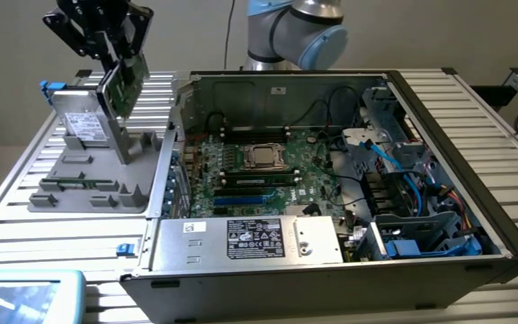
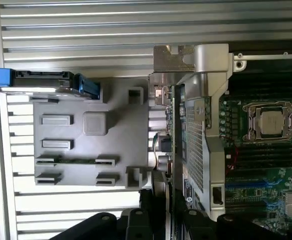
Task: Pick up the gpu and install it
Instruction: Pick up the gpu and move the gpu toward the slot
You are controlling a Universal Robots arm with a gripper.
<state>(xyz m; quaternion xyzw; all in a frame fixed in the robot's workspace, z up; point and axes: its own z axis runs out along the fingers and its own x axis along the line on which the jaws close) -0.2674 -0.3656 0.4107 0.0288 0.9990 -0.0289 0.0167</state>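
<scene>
The gpu (image 1: 126, 86) hangs tilted in the air at the exterior view's upper left, green board facing out, above the grey parts holder (image 1: 97, 177). My black gripper (image 1: 113, 55) is shut on its upper edge. In the wrist view the gpu (image 2: 175, 142) appears edge-on, with its silver end bracket (image 2: 174, 58) at the far end and my gripper (image 2: 168, 216) clamped on the near end. The card is lifted off the holder (image 2: 90, 145) and hangs beside the open computer case (image 1: 439, 135), whose motherboard (image 1: 241, 177) lies exposed.
A silver hard drive (image 1: 83, 123) with a white label leans in the holder, and a narrow green memory stick (image 1: 79, 182) lies in its front slot. The case wall (image 1: 176, 128) stands between holder and motherboard. A power supply (image 1: 250, 239) fills the case's front.
</scene>
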